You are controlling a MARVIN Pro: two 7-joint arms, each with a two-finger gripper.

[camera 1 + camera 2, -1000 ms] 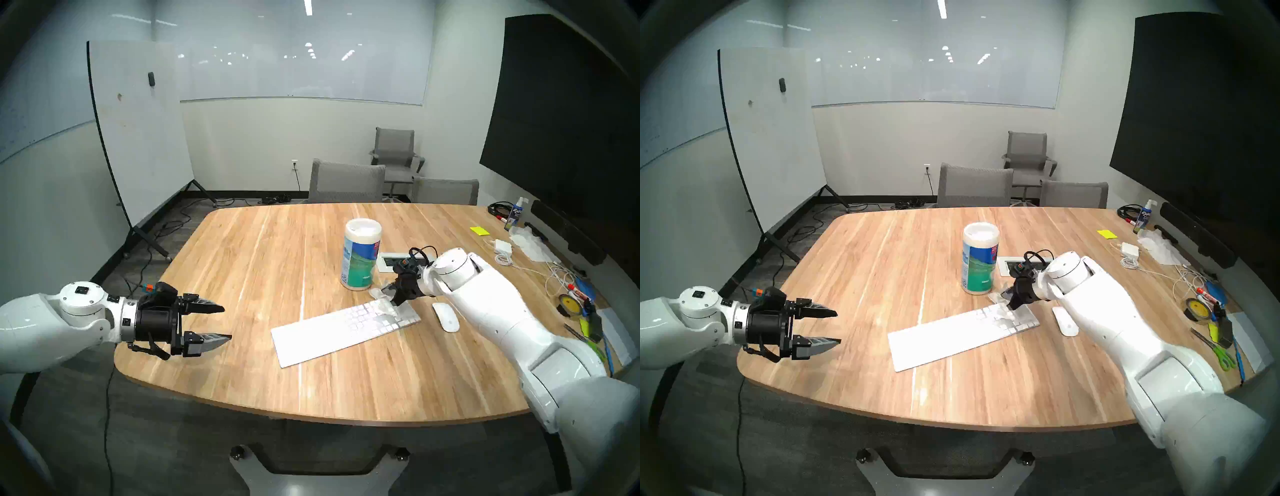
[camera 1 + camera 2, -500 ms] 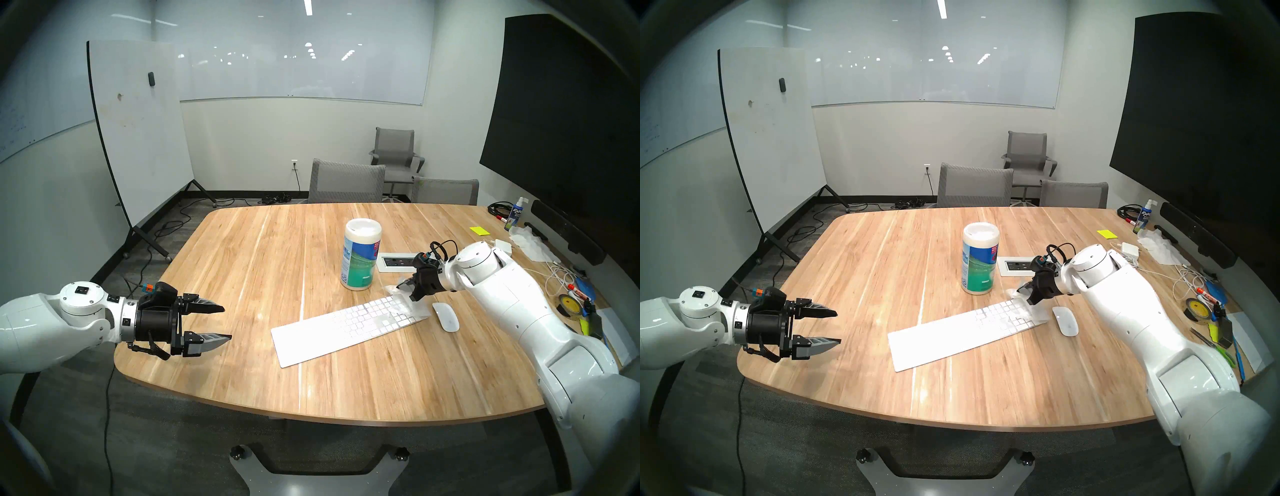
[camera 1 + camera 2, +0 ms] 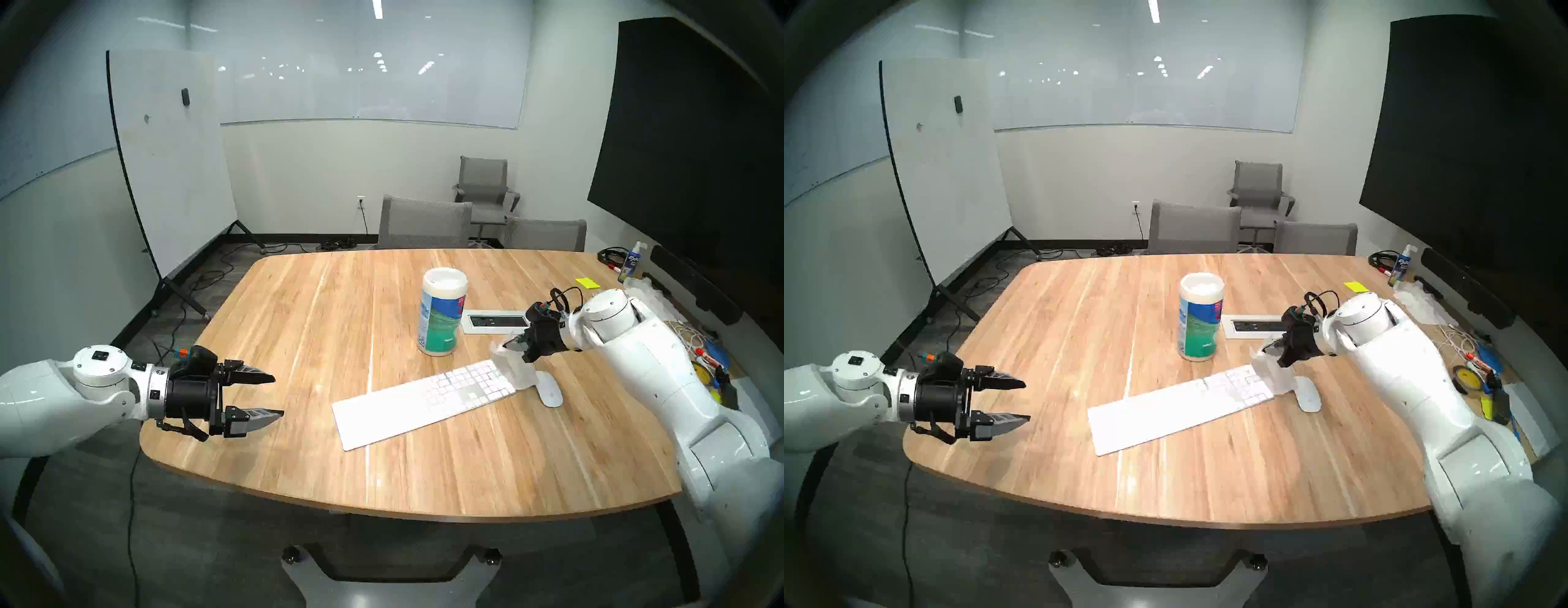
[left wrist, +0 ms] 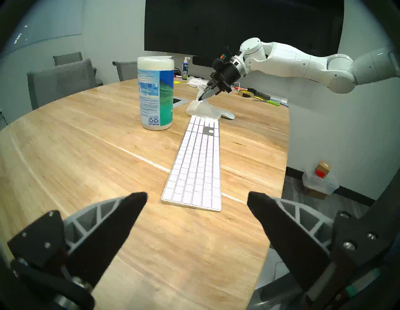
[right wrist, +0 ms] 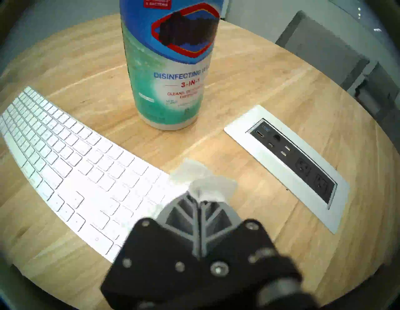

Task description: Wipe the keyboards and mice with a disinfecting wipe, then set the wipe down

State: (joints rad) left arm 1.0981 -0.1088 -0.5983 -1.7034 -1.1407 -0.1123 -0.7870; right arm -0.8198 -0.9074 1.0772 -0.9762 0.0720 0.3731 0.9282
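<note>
Looking at the tabletop (image 3: pixel 297 322): you see pale wood planks with rounded corners, bare at its far left.
Room: you have a rolling whiteboard (image 3: pixel 169 161) at the left, a glass board on the far wall, a dark screen (image 3: pixel 687 140) at the right, and three grey chairs (image 3: pixel 424 223) behind the far edge.
Keyboard (image 3: pixel 407 403): it lies flat and slanted across the middle of the tabletop, its number-pad end toward the right arm.
Mouse (image 3: pixel 550 391): it sits just beside the keyboard's right end, partly covered by the hanging wipe.
Wipe (image 3: pixel 515 369): it dangles from the right fingers, its lower edge draped at the keyboard's end and over the mouse.
Right fingers (image 5: pixel 199 200): you can see them pinched together on the top of the wipe, raised above the keyboard's right end.
Left fingers (image 4: pixel 197 200): they are spread apart and empty, hanging above the tabletop's near left corner, well apart from the keyboard.
Wipes tub (image 3: pixel 442 312): it stands upright behind the keyboard.
Outlet panel (image 5: pixel 287 164): it is set flush into the tabletop, right of the tub.
Clutter (image 3: pixel 704 361): cables, markers and tape crowd the right edge.
</note>
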